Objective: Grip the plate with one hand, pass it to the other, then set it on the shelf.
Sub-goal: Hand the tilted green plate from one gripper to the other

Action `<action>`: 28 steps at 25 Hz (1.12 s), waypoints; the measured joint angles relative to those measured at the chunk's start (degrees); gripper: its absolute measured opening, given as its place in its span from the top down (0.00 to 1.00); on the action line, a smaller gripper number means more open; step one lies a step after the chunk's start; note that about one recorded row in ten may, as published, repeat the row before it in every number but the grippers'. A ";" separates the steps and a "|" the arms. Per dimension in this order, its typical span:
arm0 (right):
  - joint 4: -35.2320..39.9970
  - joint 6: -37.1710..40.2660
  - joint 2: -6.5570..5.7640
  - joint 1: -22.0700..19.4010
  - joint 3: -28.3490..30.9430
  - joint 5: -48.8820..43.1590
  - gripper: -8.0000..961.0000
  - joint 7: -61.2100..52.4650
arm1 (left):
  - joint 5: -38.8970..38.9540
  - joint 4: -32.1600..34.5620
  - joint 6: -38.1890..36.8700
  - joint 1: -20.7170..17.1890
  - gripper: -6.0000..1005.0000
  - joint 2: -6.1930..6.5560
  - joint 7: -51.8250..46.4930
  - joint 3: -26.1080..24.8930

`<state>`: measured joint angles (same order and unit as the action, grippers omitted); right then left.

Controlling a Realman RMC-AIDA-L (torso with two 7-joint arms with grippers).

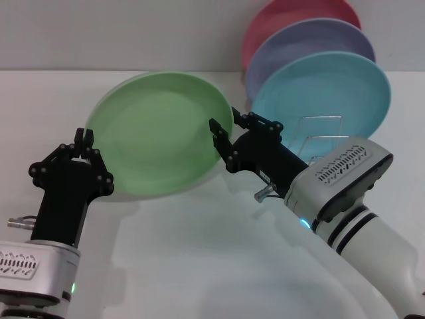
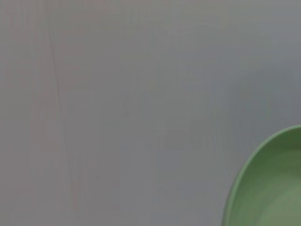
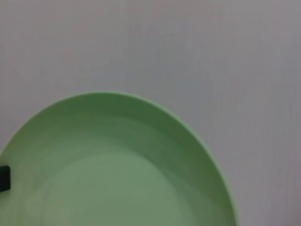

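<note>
Tilting toward the camera, plate [image 1: 159,136] apparently between both grippers.

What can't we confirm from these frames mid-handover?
- Right gripper grip: head view shows it at the round light-green plate rim, but whether it is pinching is unclear.
- Left gripper: at the plate's opposite rim, contact hidden behind its own fingers.
- Thin silver wire shelf: mostly hidden by the right arm; free slots unreadable.
- Pink plate: mostly covered by the lavender plate and turquoise plate.
</note>
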<state>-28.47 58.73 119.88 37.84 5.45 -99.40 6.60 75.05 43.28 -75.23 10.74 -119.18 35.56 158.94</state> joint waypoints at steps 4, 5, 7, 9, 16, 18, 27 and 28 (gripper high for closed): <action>0.00 0.05 0.00 -0.06 0.00 0.00 0.64 -0.01 | 0.24 -0.07 0.11 0.18 0.96 0.00 0.00 -0.18; 0.00 0.06 0.00 -0.06 0.00 0.00 0.65 -0.02 | 0.28 -0.09 0.14 0.23 0.96 0.00 0.00 -0.19; 0.00 0.07 0.00 -0.06 0.00 0.00 0.65 -0.02 | 0.38 -0.13 0.23 0.35 0.96 0.00 0.02 -0.23; 0.00 0.07 0.00 -0.10 0.00 0.00 0.66 -0.02 | 0.42 -0.15 0.31 0.47 0.96 0.00 0.03 -0.27; 0.00 0.18 0.00 -0.40 0.63 0.00 0.69 -0.01 | 0.51 -0.60 0.49 0.70 0.96 0.00 -0.11 -0.38; 0.00 0.48 0.00 -0.54 0.65 0.00 0.69 0.02 | 0.53 -0.66 0.52 0.71 0.96 0.00 -0.16 -0.39; 0.00 0.86 0.00 -0.78 0.63 0.00 0.69 0.07 | 0.54 -0.82 0.72 0.80 0.96 0.00 -0.16 -0.65; 0.00 0.86 0.00 -0.78 0.63 0.01 0.69 0.07 | 0.54 -0.84 0.72 0.80 0.96 0.00 -0.15 -0.70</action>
<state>-28.48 59.59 119.88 37.06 6.08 -99.40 6.67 75.59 42.44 -74.51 11.54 -119.18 35.40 158.24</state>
